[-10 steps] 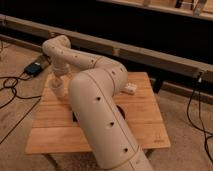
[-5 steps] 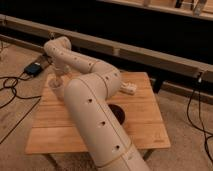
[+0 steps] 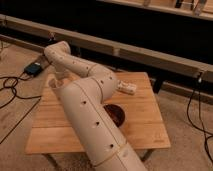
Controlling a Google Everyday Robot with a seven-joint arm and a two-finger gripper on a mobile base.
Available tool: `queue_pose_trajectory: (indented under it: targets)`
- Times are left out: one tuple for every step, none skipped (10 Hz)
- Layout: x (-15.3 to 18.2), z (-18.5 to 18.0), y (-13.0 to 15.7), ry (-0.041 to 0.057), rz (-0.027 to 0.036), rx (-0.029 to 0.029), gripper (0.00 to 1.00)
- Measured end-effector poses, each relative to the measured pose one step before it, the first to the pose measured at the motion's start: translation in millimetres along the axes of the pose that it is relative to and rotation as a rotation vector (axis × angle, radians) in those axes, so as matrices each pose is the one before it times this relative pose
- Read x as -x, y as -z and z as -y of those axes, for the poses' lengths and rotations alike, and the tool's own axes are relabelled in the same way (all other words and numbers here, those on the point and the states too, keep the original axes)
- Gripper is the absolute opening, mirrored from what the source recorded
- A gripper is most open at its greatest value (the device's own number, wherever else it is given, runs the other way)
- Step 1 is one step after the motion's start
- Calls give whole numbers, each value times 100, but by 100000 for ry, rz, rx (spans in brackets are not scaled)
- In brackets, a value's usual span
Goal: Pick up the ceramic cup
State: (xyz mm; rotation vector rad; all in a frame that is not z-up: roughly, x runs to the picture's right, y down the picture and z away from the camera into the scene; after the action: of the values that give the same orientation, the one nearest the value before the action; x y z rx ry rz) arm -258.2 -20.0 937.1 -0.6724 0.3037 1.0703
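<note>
My arm reaches from the bottom of the view over the wooden table [image 3: 145,107], bends at the elbow and folds back to the left. The gripper [image 3: 54,81] hangs down from the wrist at the table's back left corner, partly behind the forearm. An off-white shape sits right there under the wrist. I cannot tell whether it is the ceramic cup or part of the gripper, so the cup does not show as a separate thing.
A dark brown round bowl [image 3: 117,114] sits mid-table, half hidden by my arm. A small white oblong object [image 3: 127,89] lies near the back edge. A blue box [image 3: 34,68] and cables lie on the floor at left. A long rail runs behind the table.
The big arm link has swung left, uncovering the dark bowl. The wrist and gripper have stayed at the back left corner, dropping slightly.
</note>
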Motion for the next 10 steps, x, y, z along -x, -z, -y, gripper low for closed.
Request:
queue_pose_trajectory:
  targets:
    - [-105, 13, -525, 369, -875, -468, 57]
    - [-76, -62, -192, 267, -446, 48, 49]
    - [-162, -173, -3, 479, -552, 999, 38]
    - [-319, -248, 118, 553, -914, 1821, 27]
    - [-235, -161, 117, 479, -628, 1361, 18]
    - [-367, -91, 332, 659, -893, 1746, 7]
    - [-410, -97, 533, 1058, -91, 2268, 1]
    - [-634, 13, 695, 1065, -479, 2215, 0]
    - [-937, 50, 669, 1253, -842, 3188, 0]
    - [-1027, 1, 856, 841, -606, 4565, 0]
